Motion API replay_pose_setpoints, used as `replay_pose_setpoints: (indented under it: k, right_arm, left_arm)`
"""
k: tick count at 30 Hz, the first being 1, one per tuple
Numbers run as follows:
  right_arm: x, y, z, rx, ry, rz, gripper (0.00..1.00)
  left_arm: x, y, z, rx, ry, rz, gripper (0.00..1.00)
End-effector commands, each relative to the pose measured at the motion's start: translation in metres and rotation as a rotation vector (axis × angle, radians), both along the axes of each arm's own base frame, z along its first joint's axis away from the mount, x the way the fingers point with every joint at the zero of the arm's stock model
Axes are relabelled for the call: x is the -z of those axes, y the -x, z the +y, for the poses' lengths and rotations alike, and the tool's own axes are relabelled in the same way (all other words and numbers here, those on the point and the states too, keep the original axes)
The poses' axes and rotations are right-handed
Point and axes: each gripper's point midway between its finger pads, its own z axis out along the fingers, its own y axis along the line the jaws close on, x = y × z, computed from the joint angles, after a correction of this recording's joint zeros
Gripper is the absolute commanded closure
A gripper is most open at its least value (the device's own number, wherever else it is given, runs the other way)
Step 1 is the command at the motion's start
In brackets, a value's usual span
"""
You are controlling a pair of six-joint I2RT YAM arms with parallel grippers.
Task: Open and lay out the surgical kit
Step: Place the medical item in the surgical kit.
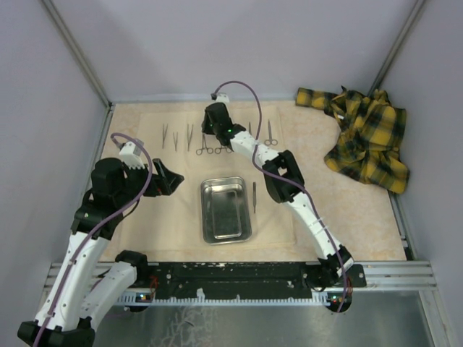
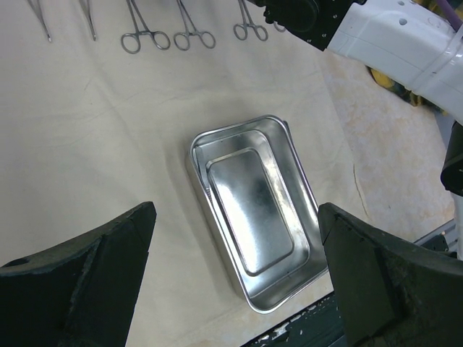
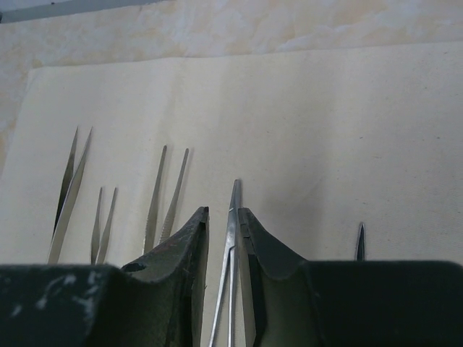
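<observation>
Between the fingers of your right gripper (image 3: 222, 213) (image 1: 211, 136): a thin clamp (image 3: 230, 275) runs lengthwise, with its pointed tip toward the far edge of the cloth.
Right gripper state: your fingers are drawn almost together around the clamp. The right one lies against it, but a sliver of cloth shows on the other side, so you cannot tell whether it is truly pinched.
Row to its left: three tweezers (image 1: 175, 136) (image 3: 165, 191) lie side by side with their tips pointing away from you.
Row to its right: three more instruments (image 1: 270, 134) lie in the same line, and your forearm partly covers the nearer ones.
Left gripper (image 2: 236, 213) (image 1: 172, 181): your fingers are spread wide and hover over the wrap, left of the tray in the top view.
Steel tray (image 1: 226, 213) (image 2: 253, 217): it sits on the wrap, nearer you than the row and roughly central between your arms.
Lone instrument (image 1: 254, 196): it lies straight on the wrap just beside the tray's right rim, not touching it.
Cloth wrap (image 1: 166, 224) (image 2: 94, 144) (image 3: 325, 130): it is spread flat on the desk (image 1: 347, 210), under the tray and all the instruments.
Plaid cloth (image 1: 365, 137): it is crumpled at the desk's far right corner, off the wrap.
</observation>
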Motion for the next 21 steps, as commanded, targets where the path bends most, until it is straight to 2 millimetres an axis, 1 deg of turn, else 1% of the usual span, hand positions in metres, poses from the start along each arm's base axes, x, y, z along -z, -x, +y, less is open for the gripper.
replay_pose_setpoints:
  k: [1,4,5,7,9,12,14,16,18,19,20,21]
  right_arm:
    - [-0.046,-0.012,0.0,0.007,-0.069,-0.078,0.77]
    - [-0.061,-0.006,-0.004,-0.003,-0.057,-0.085,0.77]
    - [-0.074,-0.003,-0.006,-0.008,-0.057,-0.095,0.77]
    - [-0.09,0.005,-0.013,-0.018,-0.043,-0.104,0.77]
    - [-0.111,0.017,-0.022,-0.029,-0.031,-0.121,0.77]
    - [-0.136,0.04,-0.04,-0.034,-0.013,-0.123,0.77]
    - [-0.148,0.061,-0.054,-0.042,-0.007,-0.114,0.76]
    - [-0.16,0.088,-0.068,-0.057,-0.008,-0.102,0.76]
    - [-0.165,0.116,-0.084,-0.064,0.006,-0.071,0.74]
    - [-0.166,0.132,-0.092,-0.07,0.014,-0.054,0.71]
    - [-0.158,0.149,-0.101,-0.075,0.034,-0.023,0.67]
    - [-0.156,0.166,-0.11,-0.076,0.05,-0.002,0.61]
  left_arm:
    - [-0.006,-0.004,0.002,-0.003,-0.017,-0.042,0.01]
    - [-0.008,-0.004,0.003,-0.006,-0.017,-0.048,0.01]
    - [-0.01,-0.004,0.003,-0.007,-0.016,-0.05,0.01]
    - [-0.014,-0.003,0.003,-0.006,-0.015,-0.057,0.01]
    - [-0.017,-0.002,0.004,-0.007,-0.017,-0.065,0.01]
    - [-0.023,0.0,0.006,-0.013,-0.023,-0.072,0.01]
    - [-0.026,0.002,0.007,-0.011,-0.027,-0.071,0.01]
    - [-0.029,0.006,0.007,-0.008,-0.027,-0.07,0.01]
    - [-0.032,0.009,0.008,-0.005,-0.028,-0.07,0.01]
    - [-0.033,0.011,0.008,-0.004,-0.027,-0.07,0.01]
    - [-0.033,0.013,0.008,-0.001,-0.026,-0.066,0.01]
    - [-0.034,0.016,0.008,0.002,-0.026,-0.066,0.01]
